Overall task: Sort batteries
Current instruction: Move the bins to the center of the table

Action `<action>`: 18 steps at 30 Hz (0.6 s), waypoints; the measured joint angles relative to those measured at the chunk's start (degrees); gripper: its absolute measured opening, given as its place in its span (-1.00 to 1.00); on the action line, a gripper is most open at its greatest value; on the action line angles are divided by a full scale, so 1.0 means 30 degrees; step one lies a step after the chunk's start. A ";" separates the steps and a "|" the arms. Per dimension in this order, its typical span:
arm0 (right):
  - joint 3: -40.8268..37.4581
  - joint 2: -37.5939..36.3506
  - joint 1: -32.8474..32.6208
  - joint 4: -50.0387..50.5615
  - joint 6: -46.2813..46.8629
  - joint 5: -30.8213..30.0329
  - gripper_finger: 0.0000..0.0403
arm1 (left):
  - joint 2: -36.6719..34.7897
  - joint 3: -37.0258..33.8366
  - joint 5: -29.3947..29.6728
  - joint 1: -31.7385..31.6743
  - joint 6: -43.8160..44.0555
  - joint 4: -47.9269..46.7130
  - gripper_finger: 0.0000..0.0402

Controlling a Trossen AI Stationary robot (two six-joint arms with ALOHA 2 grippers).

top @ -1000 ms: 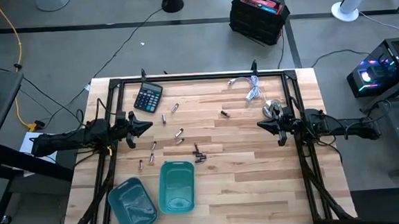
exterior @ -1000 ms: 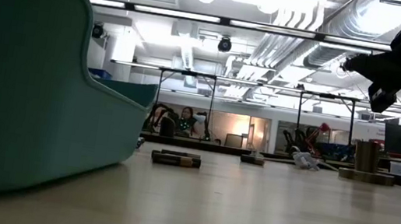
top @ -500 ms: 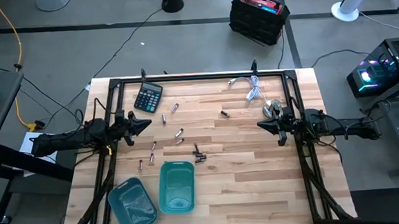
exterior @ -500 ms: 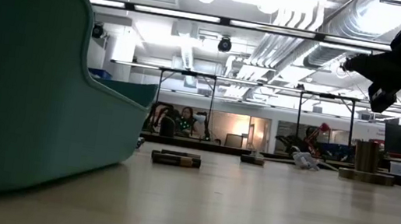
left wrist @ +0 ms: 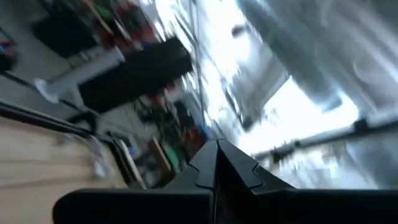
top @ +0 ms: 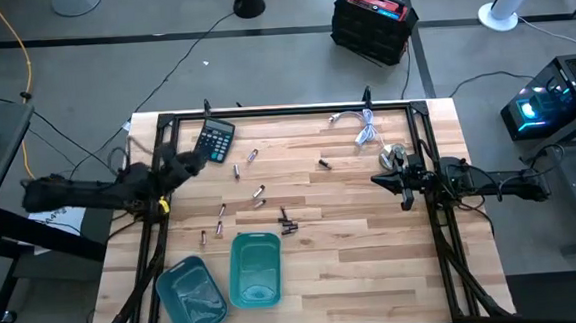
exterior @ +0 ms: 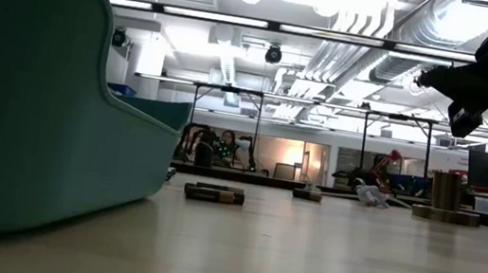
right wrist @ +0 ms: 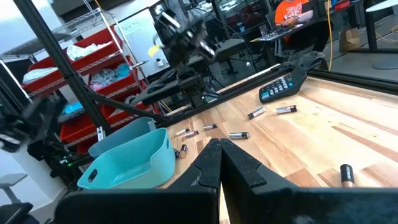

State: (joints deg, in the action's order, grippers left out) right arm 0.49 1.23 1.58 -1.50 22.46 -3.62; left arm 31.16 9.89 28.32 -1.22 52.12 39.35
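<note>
The batteries lie scattered on the wooden table: light ones (top: 254,156) (top: 260,192) near the black calculator (top: 214,139), a dark cluster (top: 287,222), and a lone dark one (top: 323,163). The right wrist view shows several (right wrist: 256,112) (right wrist: 346,174). My left gripper (top: 200,157) is raised over the table's left side, just short of the calculator, shut and empty; its fingers (left wrist: 217,149) meet. My right gripper (top: 377,179) hovers at the right side, shut and empty, with its fingers (right wrist: 219,146) together.
Two teal bins (top: 256,269) (top: 191,296) sit near the table's near edge; one fills the low view's left (exterior: 29,97). A white coiled cable (top: 364,125) and a small silvery object (top: 395,157) lie at the far right. Black frame rails (top: 285,110) border the work area.
My left arm has swung toward the table's far-left, rising and tipping upward so its wrist view now looks, blurred, at the ceiling. Its fingers stay shut. The right arm and the batteries have kept still.
</note>
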 joint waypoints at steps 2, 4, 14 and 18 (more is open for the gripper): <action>0.0000 0.0022 0.0000 -0.0004 0.0000 -0.0003 -1.00 | 0.3268 0.2677 -0.2348 0.0147 -0.1702 -0.0341 -1.00; 0.0000 0.0034 0.0000 0.0000 0.0000 -0.0007 -1.00 | 0.6119 0.5842 -0.5966 0.0136 -0.4375 -0.2529 -1.00; -0.0007 0.0071 0.0031 -0.0118 -0.0439 -0.0672 -1.00 | 1.1861 1.8466 -1.6050 0.0634 -0.9320 -2.1477 -1.00; -0.0002 0.0073 0.0102 -0.3309 0.4314 -0.4119 -1.00 | 1.1339 1.8781 -1.6034 0.0518 -1.1389 -2.1959 -1.00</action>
State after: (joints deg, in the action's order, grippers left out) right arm 0.49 1.45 1.89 -11.42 35.40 -15.97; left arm 65.18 66.24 -19.78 0.34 17.95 -26.53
